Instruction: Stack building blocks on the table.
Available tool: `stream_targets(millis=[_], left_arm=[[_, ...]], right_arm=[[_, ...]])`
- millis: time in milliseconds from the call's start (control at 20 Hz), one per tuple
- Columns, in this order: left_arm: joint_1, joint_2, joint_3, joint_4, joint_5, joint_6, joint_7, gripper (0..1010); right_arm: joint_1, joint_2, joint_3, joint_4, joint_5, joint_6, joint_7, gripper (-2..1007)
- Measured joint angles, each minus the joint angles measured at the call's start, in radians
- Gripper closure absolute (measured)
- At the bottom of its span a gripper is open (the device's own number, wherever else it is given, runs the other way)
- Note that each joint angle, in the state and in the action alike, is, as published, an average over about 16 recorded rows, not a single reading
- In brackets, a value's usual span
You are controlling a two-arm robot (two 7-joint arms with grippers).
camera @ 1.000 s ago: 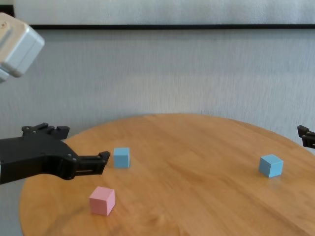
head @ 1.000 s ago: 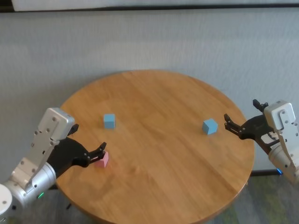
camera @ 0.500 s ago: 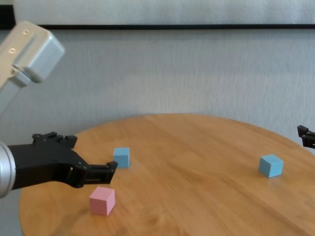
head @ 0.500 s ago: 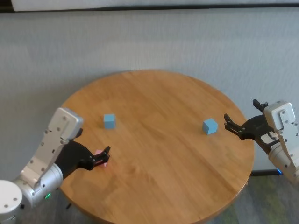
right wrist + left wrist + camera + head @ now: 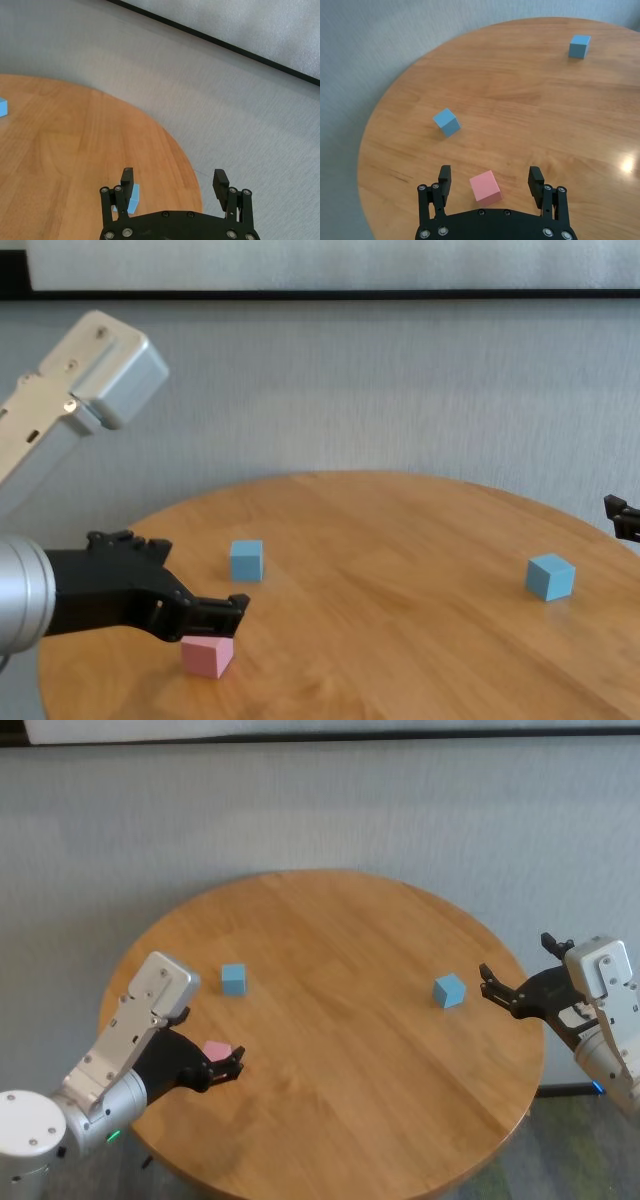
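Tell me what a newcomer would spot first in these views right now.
Most striking is the left gripper, jaws open, hovering above the pink block near the table's left near edge, not yet closed on it. Two blue blocks lie apart: the left blue block just beyond the pink one, the right blue block far across by the right gripper, which hangs open at the table's right rim.

left gripper (image 5: 228,1065) hangs open over the pink cube (image 5: 216,1049), two blue cubes (image 5: 233,979) sit well apart on the round table (image 5: 350,1120)
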Motion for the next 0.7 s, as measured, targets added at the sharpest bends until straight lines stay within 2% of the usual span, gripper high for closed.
stream_targets(millis=[350,700], left_arm=[[-0.026,-0.032,-0.007,0.052,0.000,0.031,-0.014,10],[-0.047,-0.059,-0.008,0.091,0.014,0.061,-0.023,10]], right_arm=[[0.000,0.000,0.000,0.000,0.000,0.000,0.000,0],[0.000,0.000,0.000,0.000,0.000,0.000,0.000,0]])
